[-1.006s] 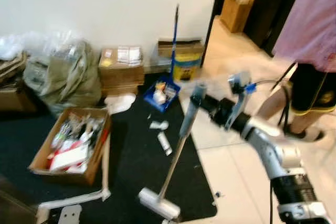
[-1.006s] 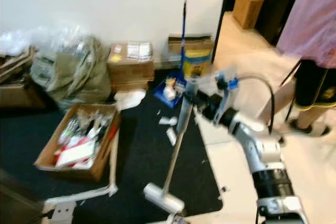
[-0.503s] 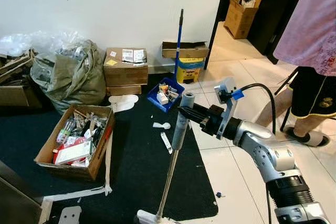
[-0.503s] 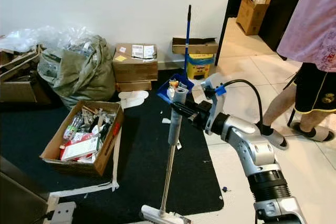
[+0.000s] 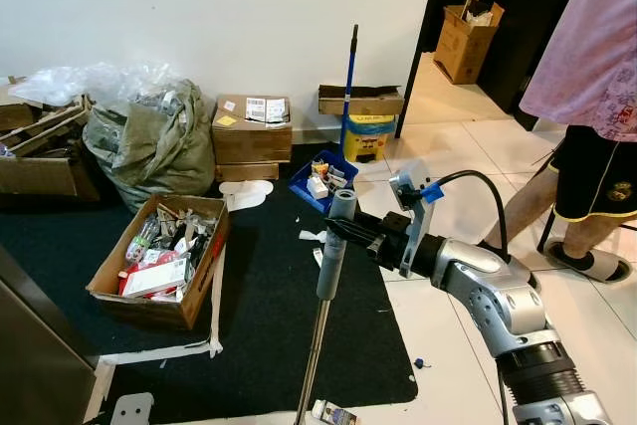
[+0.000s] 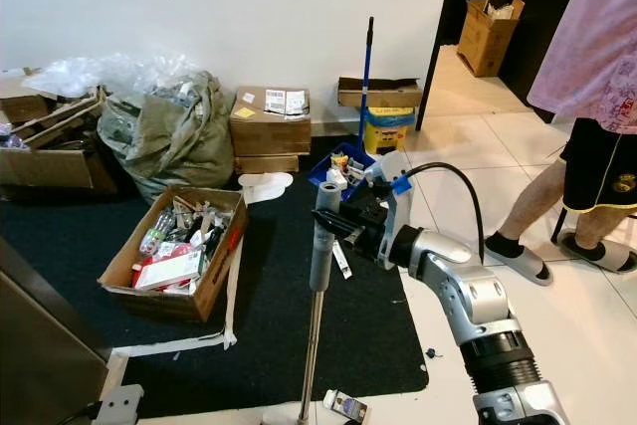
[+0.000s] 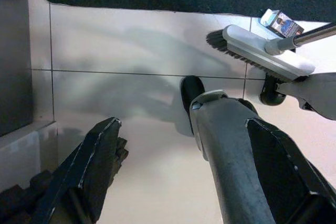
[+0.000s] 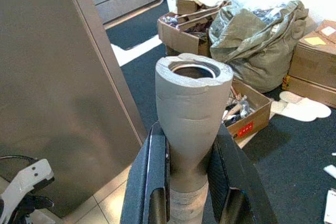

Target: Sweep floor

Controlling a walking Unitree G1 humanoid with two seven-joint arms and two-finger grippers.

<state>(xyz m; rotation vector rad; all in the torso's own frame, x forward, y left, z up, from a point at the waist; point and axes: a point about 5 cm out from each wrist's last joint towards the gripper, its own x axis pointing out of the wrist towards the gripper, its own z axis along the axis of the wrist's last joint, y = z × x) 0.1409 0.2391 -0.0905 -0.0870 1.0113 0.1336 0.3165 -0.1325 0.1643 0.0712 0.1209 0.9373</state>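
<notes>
My right gripper (image 5: 354, 235) is shut on the grey foam grip of a broom handle (image 5: 334, 241), held out over the black mat (image 5: 249, 335). In the right wrist view its two fingers (image 8: 151, 179) clamp the foam grip (image 8: 191, 103) from both sides. The metal shaft (image 5: 313, 355) slants down towards me. The white broom head (image 7: 265, 53) rests on pale tile by my feet, next to a small printed packet (image 7: 281, 22). My left gripper (image 7: 157, 116) hangs open over the tile, holding nothing. White scraps (image 5: 311, 236) lie on the mat beyond the handle.
A blue dustpan (image 5: 326, 172) full of litter leans by the wall. A cardboard box of junk (image 5: 159, 261), sacks and cartons (image 5: 249, 126) line the left side. A person in a pink top (image 5: 597, 77) stands right. A grey cabinet (image 5: 30, 355) is near left.
The blurred views have steadied and shifted. The broom head has slid towards me, out of the bottom of the eye views, and the handle stands steeper. My right gripper keeps its hold.
</notes>
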